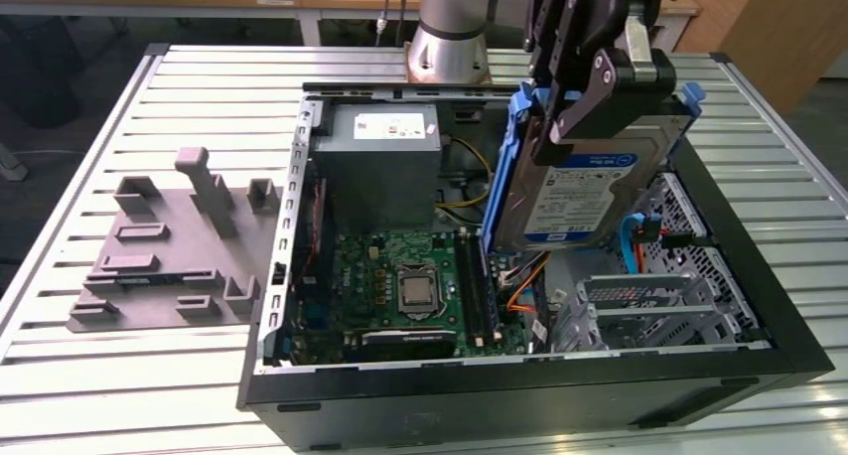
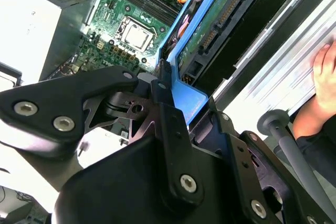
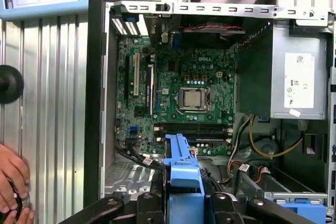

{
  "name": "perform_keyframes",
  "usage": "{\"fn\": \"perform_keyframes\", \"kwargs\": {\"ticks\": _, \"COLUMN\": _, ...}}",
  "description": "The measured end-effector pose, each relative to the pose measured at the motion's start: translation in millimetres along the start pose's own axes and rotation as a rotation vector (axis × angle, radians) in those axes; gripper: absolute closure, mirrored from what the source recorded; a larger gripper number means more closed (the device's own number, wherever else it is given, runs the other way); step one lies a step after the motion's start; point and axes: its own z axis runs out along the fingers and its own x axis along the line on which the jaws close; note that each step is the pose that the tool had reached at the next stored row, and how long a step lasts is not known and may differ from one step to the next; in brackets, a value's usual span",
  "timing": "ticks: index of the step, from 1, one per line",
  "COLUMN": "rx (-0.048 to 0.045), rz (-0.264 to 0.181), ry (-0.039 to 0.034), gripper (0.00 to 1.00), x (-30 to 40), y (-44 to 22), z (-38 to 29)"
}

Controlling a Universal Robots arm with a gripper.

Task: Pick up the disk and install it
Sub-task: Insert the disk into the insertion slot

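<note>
Gripping tight, my black metal gripper [image 1: 583, 127] holds the disk [image 1: 578, 192], a flat silver slab in a blue plastic bracket, tilted above the open black computer case [image 1: 530, 395]. Beyond lie the green motherboard [image 1: 404, 276], the boxy grey power supply [image 1: 377, 162] and the ribbed metal table [image 1: 199, 87].

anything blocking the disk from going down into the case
The end effector holds the disk over the open case. Orange and blue cables lie below its lower edge, beside the metal cage; nothing else visible intervenes.
</note>
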Motion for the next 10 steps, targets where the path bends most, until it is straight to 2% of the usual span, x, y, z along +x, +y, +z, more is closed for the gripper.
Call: {"fn": "perform_keyframes", "kwargs": {"ticks": 10, "rx": 0.0000, "rz": 0.000, "ry": -0.0001, "gripper": 0.64, "x": 1.0, "y": -1.1, "z": 0.0}}
